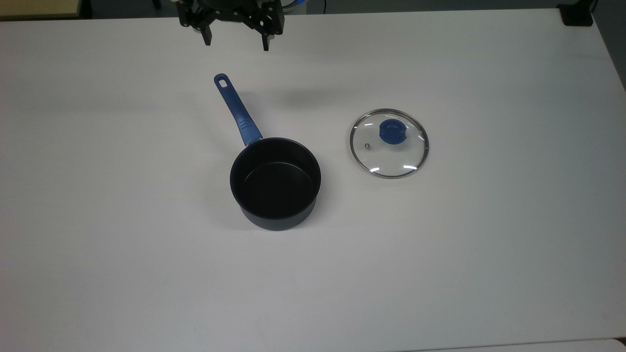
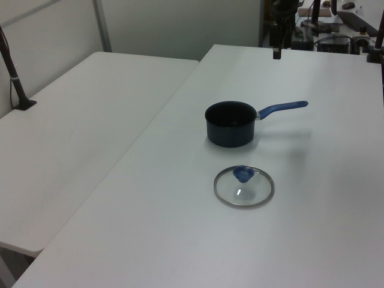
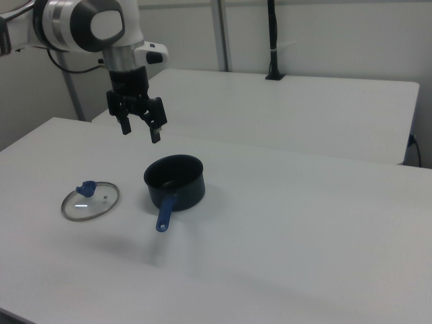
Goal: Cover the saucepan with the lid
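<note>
Currently the saucepan (image 1: 275,183) is seen upright near the middle of the white surface (image 1: 98,220) in the top view, empty, its blue handle (image 1: 237,110) pointing to about 11 o'clock. The lid (image 1: 389,143) is laid flat on the surface at roughly 2 o'clock from the saucepan, apart from it, blue knob (image 1: 392,132) up. The gripper (image 1: 236,45) is held in the air at 12 o'clock, past the handle's slotted end, jaws spread wide and holding nothing, touching neither item. The lid is not yet on the saucepan.
</note>
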Motion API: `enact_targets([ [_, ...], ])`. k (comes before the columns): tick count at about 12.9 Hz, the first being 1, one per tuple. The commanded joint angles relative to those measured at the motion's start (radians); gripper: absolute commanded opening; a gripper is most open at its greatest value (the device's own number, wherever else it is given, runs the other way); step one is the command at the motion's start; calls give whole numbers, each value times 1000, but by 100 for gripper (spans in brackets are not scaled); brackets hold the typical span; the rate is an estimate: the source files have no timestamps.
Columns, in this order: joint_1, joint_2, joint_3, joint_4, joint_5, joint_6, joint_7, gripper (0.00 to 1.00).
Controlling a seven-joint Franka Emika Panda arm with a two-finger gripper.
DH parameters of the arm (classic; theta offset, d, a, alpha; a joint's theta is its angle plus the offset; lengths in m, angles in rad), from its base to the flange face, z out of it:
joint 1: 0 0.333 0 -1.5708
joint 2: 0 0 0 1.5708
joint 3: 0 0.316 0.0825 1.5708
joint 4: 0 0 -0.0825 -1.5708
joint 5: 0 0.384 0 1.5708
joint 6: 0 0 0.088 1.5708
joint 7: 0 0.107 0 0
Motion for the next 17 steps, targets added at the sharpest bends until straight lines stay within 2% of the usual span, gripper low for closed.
enact_targets([
  [1, 15, -25, -48, 1, 11, -3, -24, 100],
  [8, 32, -9, -43, 2, 14, 6, -14, 100],
  [10, 95, 37, -45, 2, 37, 29, 5, 100],
  [12, 167, 58, -45, 3, 58, 78, 130, 100],
  [15, 311, 132, -45, 14, 80, 90, 172, 100],
  [17, 376, 178, -45, 25, 106, 182, 227, 100],
])
